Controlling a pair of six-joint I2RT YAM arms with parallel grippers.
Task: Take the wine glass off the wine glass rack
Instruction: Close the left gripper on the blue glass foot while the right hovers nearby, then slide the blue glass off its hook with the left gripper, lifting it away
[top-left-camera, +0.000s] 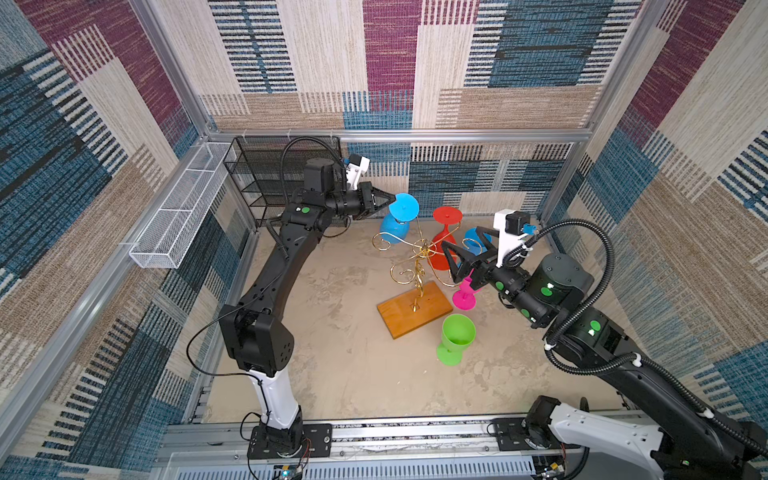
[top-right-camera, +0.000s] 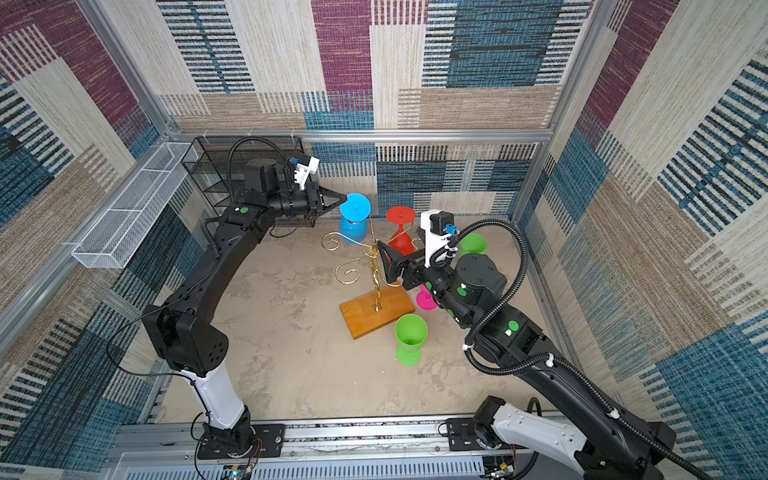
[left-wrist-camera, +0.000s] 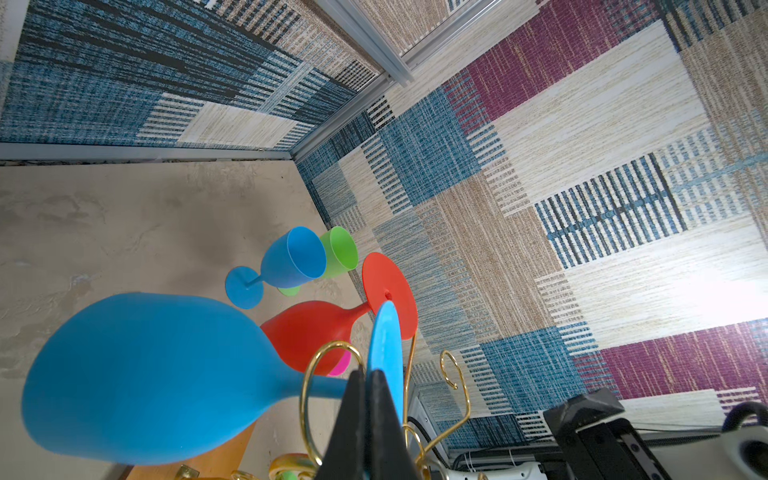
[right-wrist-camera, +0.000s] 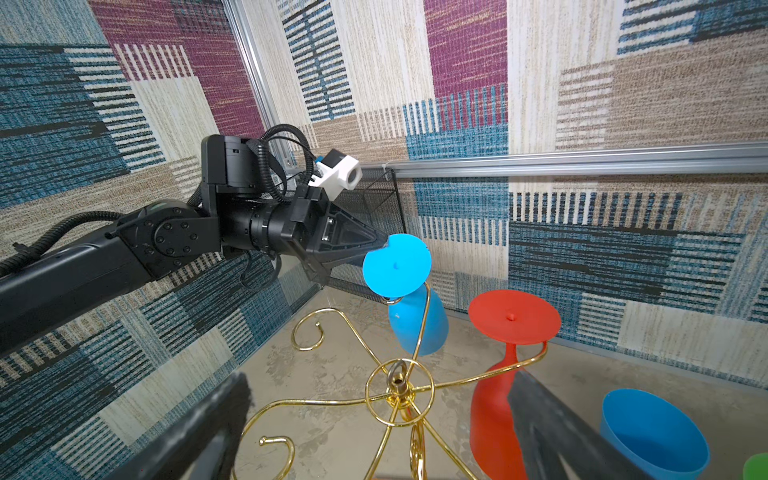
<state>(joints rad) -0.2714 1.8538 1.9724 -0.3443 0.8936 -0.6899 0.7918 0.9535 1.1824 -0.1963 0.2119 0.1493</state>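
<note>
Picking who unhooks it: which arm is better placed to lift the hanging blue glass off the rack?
Left: the left jaws are shut on the foot of the inverted blue plastic wine glass on the gold wire rack; the right jaws stand open, empty.

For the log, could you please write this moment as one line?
left gripper: shut on blue glass foot | right gripper: open | blue glass: hanging on rack

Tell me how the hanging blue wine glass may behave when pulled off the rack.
The blue wine glass looks like matte plastic: probably light, not fragile. The left tool pinches only its foot rim, so the bowl may swing. The wire wine glass rack might tip if it snags.
</note>
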